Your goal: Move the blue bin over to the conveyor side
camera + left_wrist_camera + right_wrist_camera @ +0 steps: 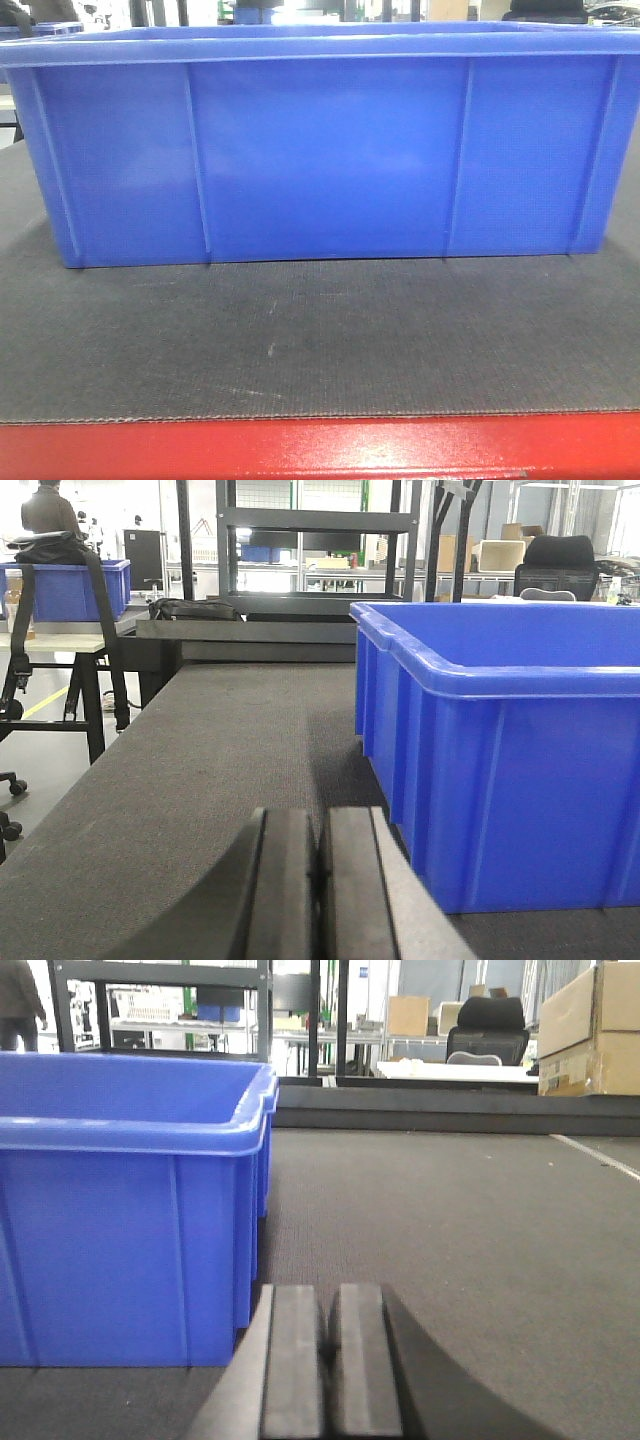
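- The blue bin (pixel 320 150) fills my front view, sitting on the conveyor (pixel 320 340).
- Left gripper (pixel 318 880) and right gripper (pixel 328 1360) jaws closed, empty, flanking it.
- I'd push evenly, low on both ends.

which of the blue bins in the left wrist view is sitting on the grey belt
The large glossy blue plastic bin at right, beside the left gripper, rests on the dark grey woven belt. The smaller-looking blue bin far left sits on a separate stand in the background.

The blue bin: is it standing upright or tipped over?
Upright. The blue bin sits flat on the conveyor, with its open rim on top.
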### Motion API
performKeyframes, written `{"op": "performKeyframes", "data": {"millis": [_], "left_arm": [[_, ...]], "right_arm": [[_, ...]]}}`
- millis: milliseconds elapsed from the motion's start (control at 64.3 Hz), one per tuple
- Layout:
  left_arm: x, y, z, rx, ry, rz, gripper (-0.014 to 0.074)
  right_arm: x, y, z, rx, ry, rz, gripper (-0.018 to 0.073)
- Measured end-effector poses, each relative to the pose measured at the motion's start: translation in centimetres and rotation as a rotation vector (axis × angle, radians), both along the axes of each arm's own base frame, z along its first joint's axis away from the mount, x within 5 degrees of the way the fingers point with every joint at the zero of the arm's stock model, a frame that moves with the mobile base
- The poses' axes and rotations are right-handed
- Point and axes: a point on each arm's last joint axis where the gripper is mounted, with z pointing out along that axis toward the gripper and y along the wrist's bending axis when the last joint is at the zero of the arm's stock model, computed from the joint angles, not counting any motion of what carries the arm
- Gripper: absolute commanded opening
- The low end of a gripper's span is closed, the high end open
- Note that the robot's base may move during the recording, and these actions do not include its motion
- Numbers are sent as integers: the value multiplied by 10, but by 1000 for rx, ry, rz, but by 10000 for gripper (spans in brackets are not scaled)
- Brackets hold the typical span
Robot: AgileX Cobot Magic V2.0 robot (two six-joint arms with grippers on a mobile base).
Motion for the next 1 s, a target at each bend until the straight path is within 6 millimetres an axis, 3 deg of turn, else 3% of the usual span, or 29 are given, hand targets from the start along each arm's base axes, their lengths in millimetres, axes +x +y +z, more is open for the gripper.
{"op": "performKeyframes", "data": {"millis": [995], "left_arm": [[0, 0, 0, 0, 0, 0, -16]], "right_arm": [[0, 0, 0, 3, -7, -1, -50]]}}
